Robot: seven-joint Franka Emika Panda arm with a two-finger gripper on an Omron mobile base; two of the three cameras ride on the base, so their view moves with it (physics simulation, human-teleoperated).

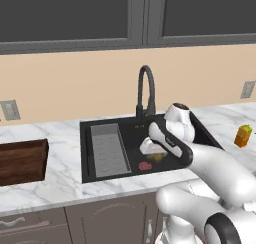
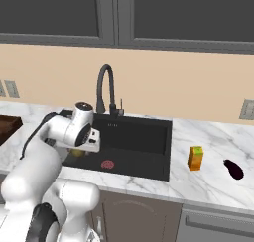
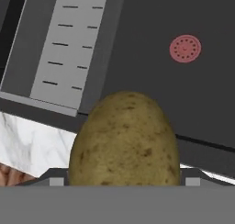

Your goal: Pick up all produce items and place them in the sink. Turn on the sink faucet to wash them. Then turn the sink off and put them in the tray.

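The jaws hold the potato (image 3: 124, 142) over the sink (image 2: 149, 132), near its red drain (image 3: 185, 48), so the sink-loading step seems underway; next they should release it, then fetch the eggplant (image 2: 233, 169) on the bench right of the sink.

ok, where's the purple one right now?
The purple lump lies on the marble counter in the right base view, to the right of the sink, just beyond the orange block.

Olive-yellow potato (image 3: 124, 140) held above black sink (image 3: 137, 58), red drain disc (image 3: 185, 48).
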